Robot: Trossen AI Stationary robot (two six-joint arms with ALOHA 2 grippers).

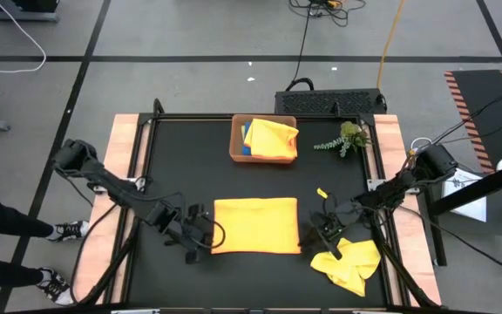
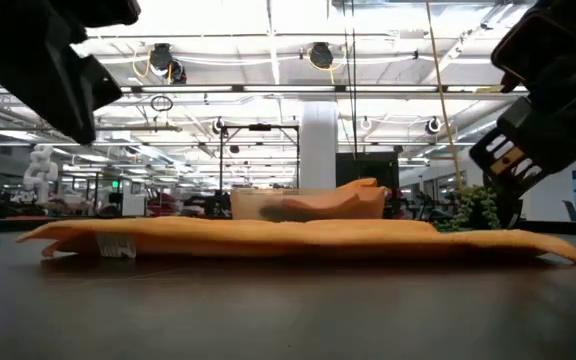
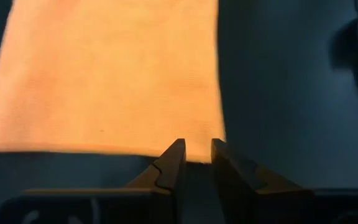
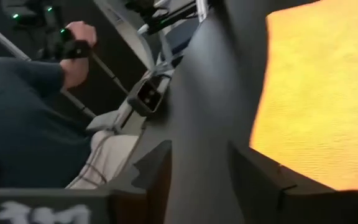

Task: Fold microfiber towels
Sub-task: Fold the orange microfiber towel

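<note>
A yellow microfiber towel [image 1: 255, 225] lies flat as a folded rectangle on the middle of the black table [image 1: 190, 166]; the low view shows the yellow microfiber towel [image 2: 288, 238] as a low slab. My left gripper [image 1: 200, 237] stands at its near left corner, fingers a little apart [image 3: 197, 154]. My right gripper [image 1: 321, 229] is just off the towel's right edge, open [image 4: 197, 165] over bare table. A second yellow towel [image 1: 349, 260] lies crumpled near the right front. A third yellow towel [image 1: 270, 136] rests in the brown tray [image 1: 236, 139]. My left gripper slants down from the table's left, and its fingertips [image 3: 178, 149] stand at the towel's near left corner [image 3: 211, 146]. The towel's corner shows in the narrow gap. Whether the tips touch the cloth I cannot tell.
A green plant sprig [image 1: 345, 138] lies at the far right beside the tray. A small yellow scrap [image 1: 322, 193] sits on my right arm. A person's legs [image 1: 16, 253] stand left of the table, and a seated person [image 4: 30, 118] shows in the right wrist view.
</note>
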